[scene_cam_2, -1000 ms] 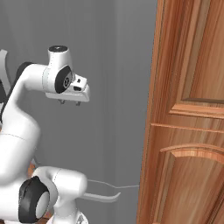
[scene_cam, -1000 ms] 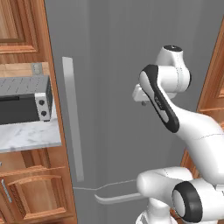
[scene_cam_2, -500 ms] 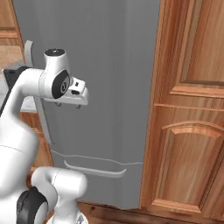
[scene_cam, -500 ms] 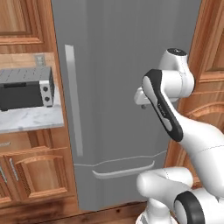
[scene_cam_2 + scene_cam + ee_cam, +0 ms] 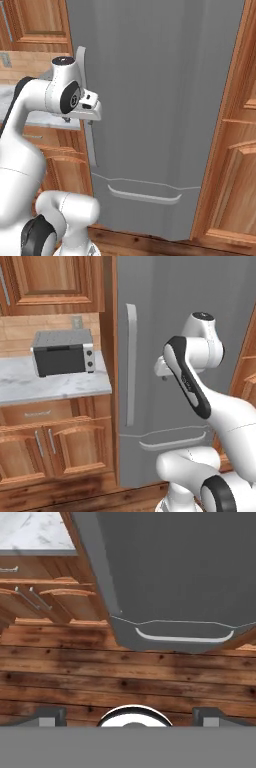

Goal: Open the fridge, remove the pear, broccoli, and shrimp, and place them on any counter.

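The fridge stands shut, a tall grey front with a long pale vertical handle on its left edge. The pear, broccoli and shrimp are hidden behind the shut door. My gripper hangs in front of the door, to the right of the handle and apart from it, pointing down toward the floor. Its fingertips stand wide apart with nothing between them. The marble counter lies left of the fridge.
A grey toaster oven sits on the counter. Brown cabinets with bar handles are below it. The fridge's lower drawer has a curved handle. A tall wooden panel flanks the fridge on the right. Plank floor lies below.
The whole picture has shifted: the base has backed away, so the fridge looks farther off and more counter and toaster oven show. The arm holds much the same pose.
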You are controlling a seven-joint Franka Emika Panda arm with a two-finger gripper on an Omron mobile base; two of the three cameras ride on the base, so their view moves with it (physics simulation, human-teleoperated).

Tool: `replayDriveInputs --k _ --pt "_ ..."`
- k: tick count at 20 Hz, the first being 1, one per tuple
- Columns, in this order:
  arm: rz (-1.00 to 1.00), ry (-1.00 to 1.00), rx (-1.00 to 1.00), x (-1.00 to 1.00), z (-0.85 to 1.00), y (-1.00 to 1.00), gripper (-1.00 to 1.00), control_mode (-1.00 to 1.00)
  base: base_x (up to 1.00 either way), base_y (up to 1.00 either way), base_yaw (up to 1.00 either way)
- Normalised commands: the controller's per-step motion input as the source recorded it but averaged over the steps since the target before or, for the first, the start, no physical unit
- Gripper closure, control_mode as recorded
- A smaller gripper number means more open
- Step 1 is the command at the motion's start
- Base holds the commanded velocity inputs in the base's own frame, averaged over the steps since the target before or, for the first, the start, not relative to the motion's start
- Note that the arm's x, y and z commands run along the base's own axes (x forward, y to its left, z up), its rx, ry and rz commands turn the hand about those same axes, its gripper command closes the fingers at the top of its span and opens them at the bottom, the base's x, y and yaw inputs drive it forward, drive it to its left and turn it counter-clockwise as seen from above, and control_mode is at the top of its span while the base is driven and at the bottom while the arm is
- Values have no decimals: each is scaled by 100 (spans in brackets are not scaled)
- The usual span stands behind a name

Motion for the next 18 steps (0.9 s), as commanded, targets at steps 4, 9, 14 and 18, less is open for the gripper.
replayDriveInputs --k 4,9,14,18 --pt "0 0 0 0 0 0 -100 100 -17 61 -1" --pt "0 0 0 0 0 0 -100 100 -41 1 -3" --pt "0 0 0 0 0 0 -100 100 -22 0 -1" --pt "0 0 0 0 0 0 -100 100 -5 0 -1"
